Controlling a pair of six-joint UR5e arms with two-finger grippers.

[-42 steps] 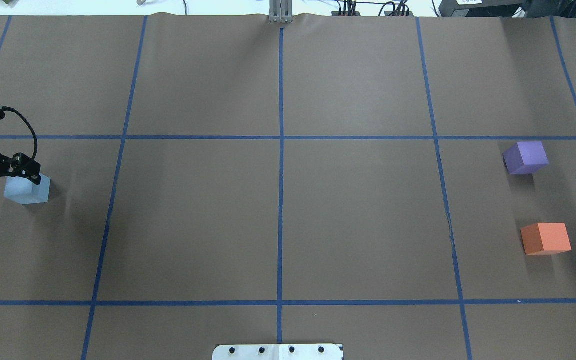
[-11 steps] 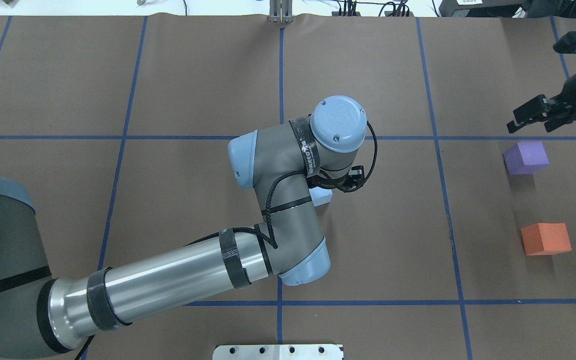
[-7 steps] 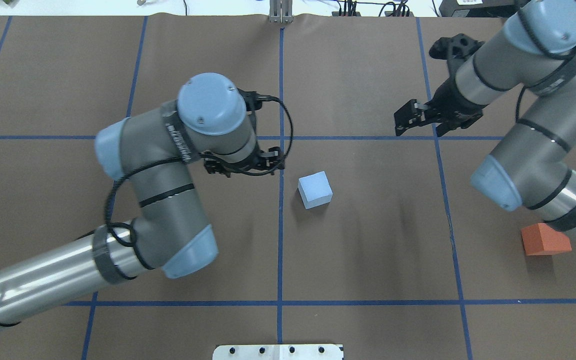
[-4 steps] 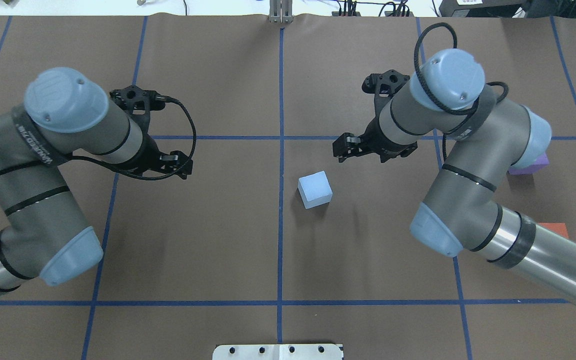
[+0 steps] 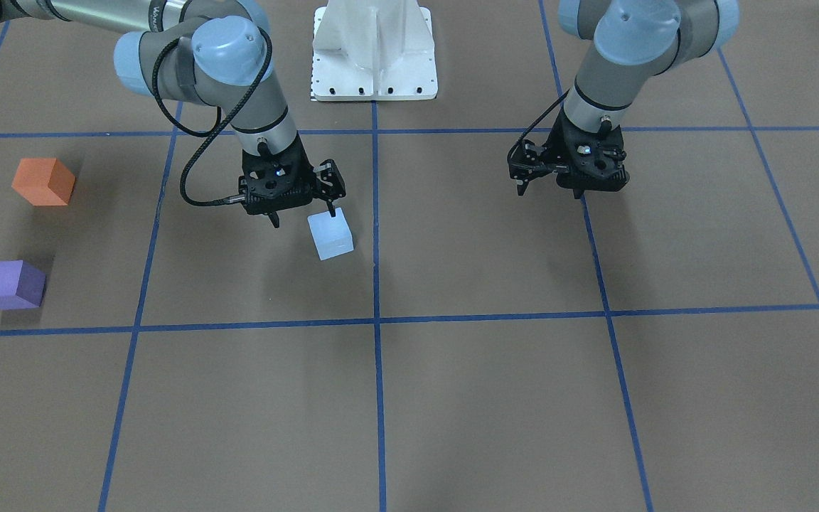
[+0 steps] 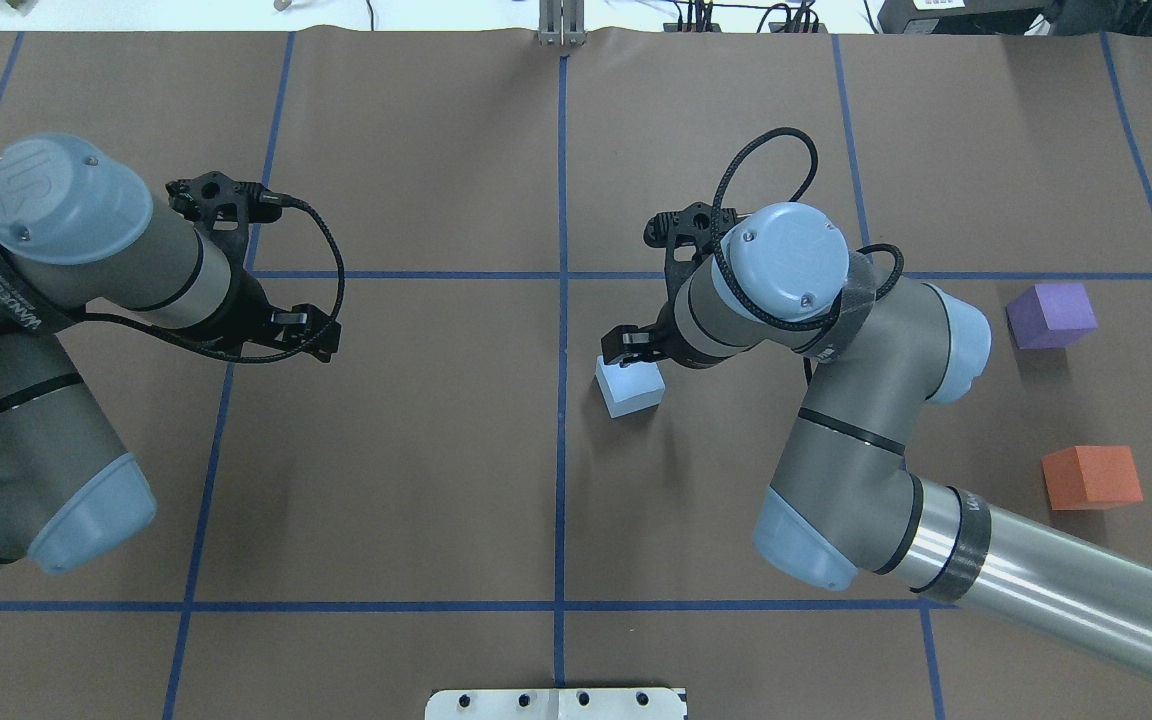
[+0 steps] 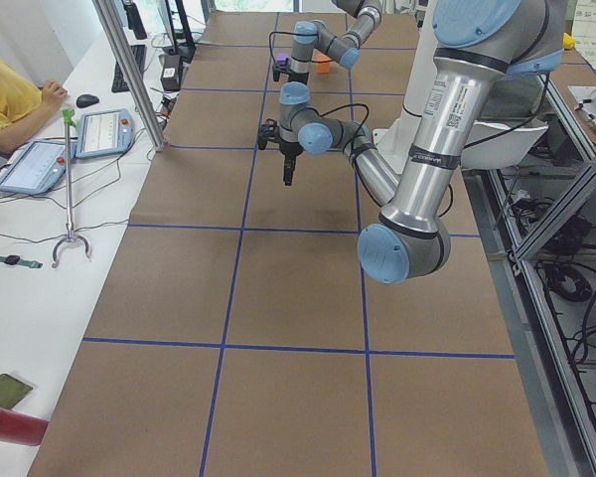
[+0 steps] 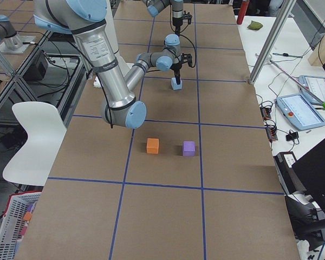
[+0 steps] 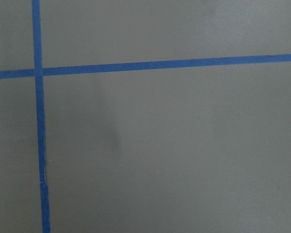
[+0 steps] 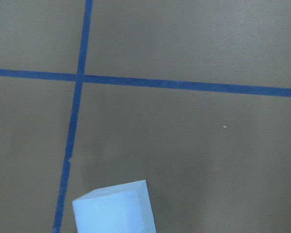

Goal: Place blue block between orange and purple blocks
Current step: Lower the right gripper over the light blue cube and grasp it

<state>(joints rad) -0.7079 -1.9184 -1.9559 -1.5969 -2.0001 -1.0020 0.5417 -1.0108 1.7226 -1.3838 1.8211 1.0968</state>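
The light blue block (image 6: pixel 629 388) sits on the brown table just right of the centre line; it also shows in the front view (image 5: pixel 330 237) and at the bottom of the right wrist view (image 10: pixel 114 208). My right gripper (image 5: pixel 303 215) is open and hovers just above the block on its robot side, one fingertip (image 5: pixel 332 210) close over its top edge. My left gripper (image 6: pixel 314 337) is open and empty, far to the left of the block. The purple block (image 6: pixel 1051 315) and the orange block (image 6: pixel 1091 477) stand apart at the far right, with a gap between them.
Blue tape lines divide the brown table cover (image 6: pixel 416 480) into a grid. The robot's white base plate (image 5: pixel 374 50) sits at the near middle edge. My right arm's forearm (image 6: pixel 1036 590) crosses the table in front of the orange block.
My left arm carried the blue block from the far left to the centre, let it go and drew back left. My right arm swung in from the right and now hovers over the block.
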